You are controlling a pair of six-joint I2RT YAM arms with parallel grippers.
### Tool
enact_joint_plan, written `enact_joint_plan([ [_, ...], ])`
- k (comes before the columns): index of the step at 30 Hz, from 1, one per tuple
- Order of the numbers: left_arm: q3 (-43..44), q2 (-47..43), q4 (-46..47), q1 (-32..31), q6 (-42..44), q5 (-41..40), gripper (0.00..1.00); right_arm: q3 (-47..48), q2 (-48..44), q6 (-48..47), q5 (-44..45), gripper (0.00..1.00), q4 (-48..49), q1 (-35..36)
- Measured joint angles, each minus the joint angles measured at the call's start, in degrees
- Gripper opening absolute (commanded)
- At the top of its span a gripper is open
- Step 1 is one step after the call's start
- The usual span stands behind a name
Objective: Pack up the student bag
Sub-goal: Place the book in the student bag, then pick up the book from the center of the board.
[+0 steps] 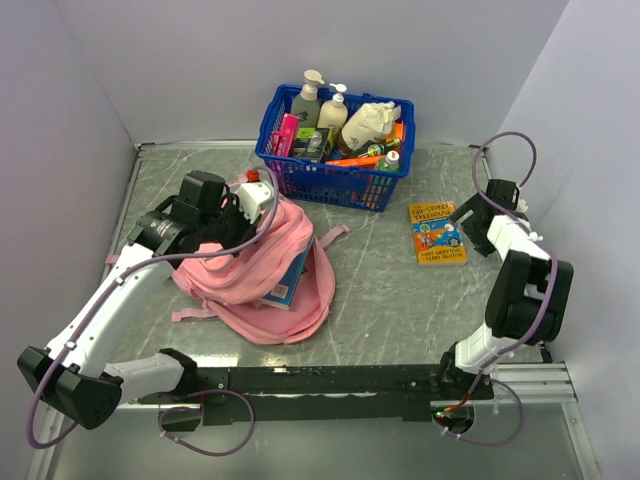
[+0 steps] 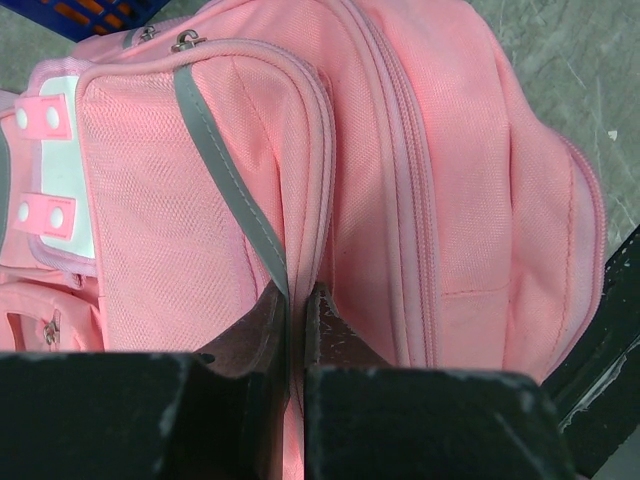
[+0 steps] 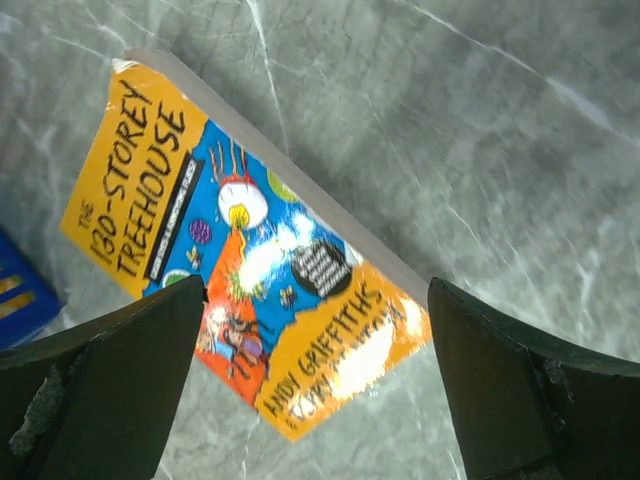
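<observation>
— Pincer states, both arms?
— Left pincer (image 2: pixel 295 300) clamped on a seam fold of the large soft pink fabric student bag (image 2: pixel 420 180), at the front pocket edge. Right pincer (image 3: pixel 315 300) spread wide above a yellow-orange paperback book (image 3: pixel 250 240).
— Bag position?
— Slumped on the grey marbled surface (image 1: pixel 380 290), left of centre, just in front of the blue plastic basket (image 1: pixel 330 185) of bottles. Book well apart, right side.

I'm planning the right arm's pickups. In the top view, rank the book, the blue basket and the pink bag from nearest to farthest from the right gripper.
1. book: just left of the right gripper.
2. blue basket: farther back and to the left.
3. student bag: farthest, on the far left.
</observation>
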Motion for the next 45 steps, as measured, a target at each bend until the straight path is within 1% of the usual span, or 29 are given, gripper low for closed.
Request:
enact_joint_plan([
  [5, 0.0, 0.2, 0.0, 0.39, 0.0, 0.7, 0.02, 2.36, 5.14, -0.35, -0.83, 1.0, -0.2, 0.0],
  [7, 0.02, 0.28, -0.02, 0.63, 0.0, 1.09, 0.02, 3.13, 6.8, -0.37, -1.31, 0.98, -0.59, 0.0],
  [11, 0.17, 0.87, -0.02, 1.09, -0.11, 1.81, 0.02, 5.16, 9.6, -0.35, -4.07, 0.89, -0.76, 0.0],
  [16, 0.57, 1.05, -0.09, 1.64, -0.17, 2.29, 0.02, 4.98, 10.45, 0.04, -9.16, 0.82, 1.33, 0.37],
  [19, 0.68, 1.05, -0.09, 1.86, -0.48, 2.36, 0.02, 4.68, 10.45, 0.79, -11.26, 0.81, 3.15, 1.62],
  [29, 0.68, 1.05, -0.07, 1.95, -0.98, 2.73, 0.02, 4.68, 11.19, 5.16, -15.41, 0.82, 7.72, 10.12],
  [34, 0.68, 1.05, -0.07, 1.95, -0.96, 2.69, 0.02, 2.1, 11.43, 8.13, -16.11, 0.79, 11.74, 10.45],
  [38, 0.66, 1.05, -0.07, 1.95, -0.96, 2.69, 0.02, 0.66, 10.86, 9.38, -16.17, 0.78, 13.97, 10.47],
  [42, 0.66, 1.05, -0.04, 2.01, -0.96, 2.71, 0.02, -0.52, 8.96, 9.79, -15.58, 0.78, 14.36, 11.54],
  [45, 0.66, 1.05, -0.02, 2.05, -0.96, 2.73, 0.03, -0.5, 6.6, 10.64, -17.07, 0.77, 16.02, 13.27],
])
